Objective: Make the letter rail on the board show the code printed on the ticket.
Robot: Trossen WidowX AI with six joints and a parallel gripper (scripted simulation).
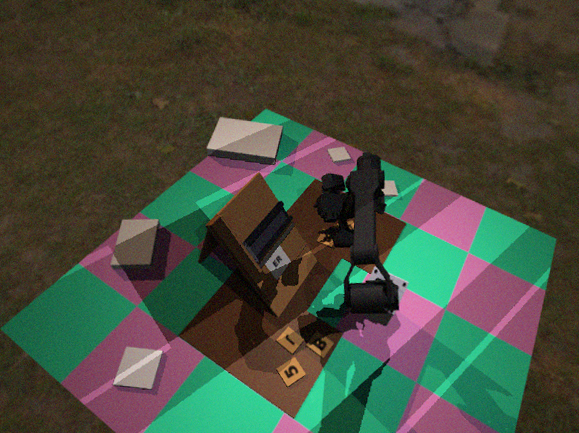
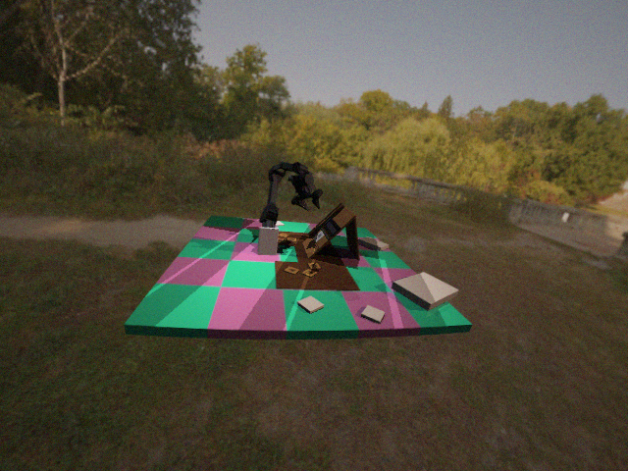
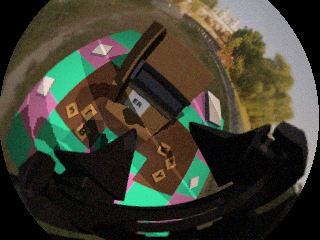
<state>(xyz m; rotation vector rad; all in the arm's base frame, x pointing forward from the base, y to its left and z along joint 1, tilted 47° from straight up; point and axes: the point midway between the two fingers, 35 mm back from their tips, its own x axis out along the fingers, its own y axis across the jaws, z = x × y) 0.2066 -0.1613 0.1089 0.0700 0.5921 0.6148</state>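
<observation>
The sloped brown board (image 1: 238,204) (image 3: 187,60) carries a dark letter rail (image 1: 266,234) (image 3: 159,90), in which no tile shows. The pale ticket (image 1: 277,261) (image 3: 136,102) below it reads "ER". A B tile (image 1: 320,343) (image 3: 81,131), a tile like J (image 1: 289,339) (image 3: 88,112) and a tile like S or 5 (image 1: 290,371) (image 3: 72,110) lie together. Three others, letters unclear, lie in the wrist view: one tile (image 3: 164,149), a second tile (image 3: 170,162) and a third tile (image 3: 158,175). My gripper (image 2: 312,208) (image 3: 163,128) is open and empty, high above the brown mat.
The brown mat (image 1: 218,335) lies on a green and pink checkered counter (image 1: 202,404). Pale blocks stand around: a large block (image 1: 245,139) (image 2: 425,287), a block (image 1: 135,243) beside the board, a flat block (image 1: 137,369), and small blocks (image 1: 339,154) (image 2: 310,304) near the edge.
</observation>
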